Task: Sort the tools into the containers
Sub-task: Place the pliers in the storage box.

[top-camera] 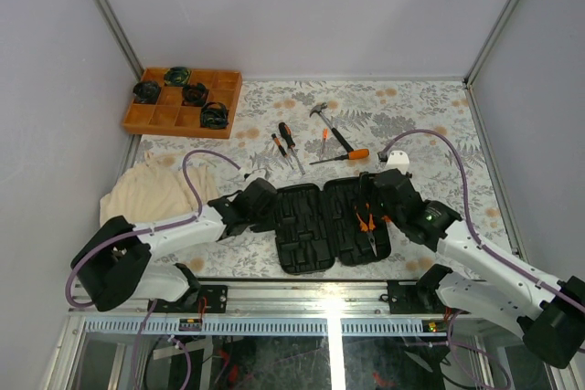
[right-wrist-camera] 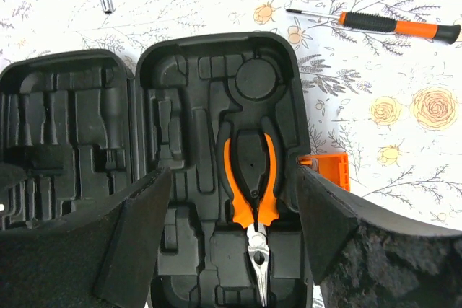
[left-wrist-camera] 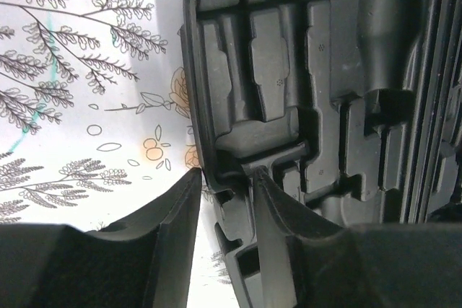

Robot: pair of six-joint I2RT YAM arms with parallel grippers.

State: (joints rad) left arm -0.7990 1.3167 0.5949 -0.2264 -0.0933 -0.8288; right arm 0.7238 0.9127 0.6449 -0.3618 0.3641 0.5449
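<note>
I see a black case point(right-wrist-camera: 195, 106) with an orange latch point(right-wrist-camera: 328, 171). The pliers point(right-wrist-camera: 242, 210) have orange and black handles and a shiny grey nose. The table cover point(right-wrist-camera: 404, 77) is white with grey leaves and orange roses, and the tray point(top-camera: 135, 120) is orange.

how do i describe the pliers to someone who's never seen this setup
Find the open black tool case at the near edge of the floral table. The pliers lie in a moulded slot in its right half, the only tool in the case. Two curved orange grips meet in a pointed steel nose, unlike the straight single-handled screwdrivers lying loose beyond the case.
</note>
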